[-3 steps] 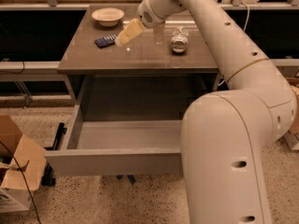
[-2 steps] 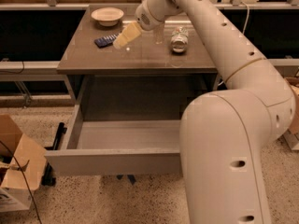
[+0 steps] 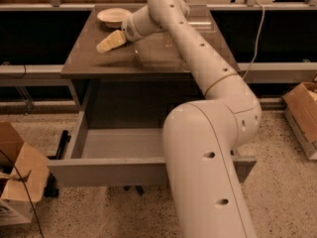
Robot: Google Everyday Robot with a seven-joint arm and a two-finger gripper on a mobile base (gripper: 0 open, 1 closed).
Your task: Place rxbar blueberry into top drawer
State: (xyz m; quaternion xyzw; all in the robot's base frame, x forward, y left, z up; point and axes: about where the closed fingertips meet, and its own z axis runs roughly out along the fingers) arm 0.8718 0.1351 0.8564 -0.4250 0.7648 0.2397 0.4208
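My gripper (image 3: 109, 41) is low over the left part of the cabinet top (image 3: 148, 63), just in front of the white bowl (image 3: 114, 17). The dark-blue rxbar blueberry does not show; the spot where it lay is covered by the gripper. The top drawer (image 3: 106, 172) is pulled far out below the top, and the part of its inside (image 3: 119, 143) that shows is bare. My arm reaches from the lower right across the drawer's right half and hides it.
A cardboard box (image 3: 17, 182) stands on the floor at the left of the drawer. Another box (image 3: 302, 110) is at the right edge. A cable (image 3: 255, 38) hangs at the cabinet's right. The can is hidden behind my arm.
My gripper has moved left and down over the place where the blue bar lay. The bar and the can no longer show.
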